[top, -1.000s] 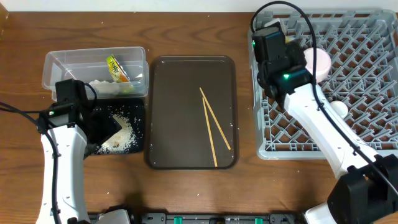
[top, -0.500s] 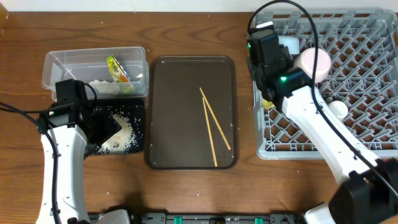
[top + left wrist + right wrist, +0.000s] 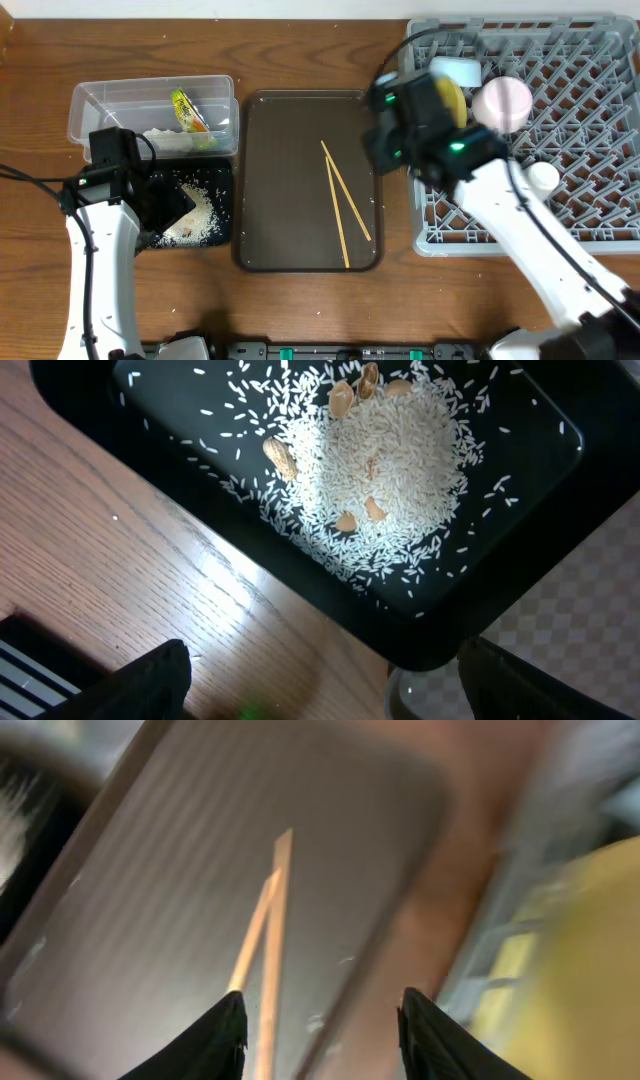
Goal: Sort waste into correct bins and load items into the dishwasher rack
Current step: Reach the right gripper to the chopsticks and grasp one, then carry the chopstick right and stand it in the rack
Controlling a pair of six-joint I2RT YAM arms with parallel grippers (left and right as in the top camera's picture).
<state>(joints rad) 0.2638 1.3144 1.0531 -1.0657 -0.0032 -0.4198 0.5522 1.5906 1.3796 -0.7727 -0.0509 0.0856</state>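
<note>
Now the right gripper (image 3: 322, 1040) hangs at the right edge of the brown serving tray (image 3: 270, 150), fingers apart and empty, near the two chopsticks (image 3: 345, 205) lying there. The yellow plate (image 3: 452, 100) and pink bowl (image 3: 502, 103) sit in the rack (image 3: 590, 140). The left gripper (image 3: 320, 695), wide open and empty, hovers over rice (image 3: 380, 470) in the black tray (image 3: 540, 510).

Brown tray (image 3: 285, 200): left half bare, open from above; chopsticks (image 3: 345, 205) cross its right half. Around it: rack (image 3: 580, 130) at 3 o'clock, tub (image 3: 90, 100) at 10, black tray (image 3: 222, 172) at 9. Right gripper (image 3: 380, 145) hangs over its 2 o'clock corner.
</note>
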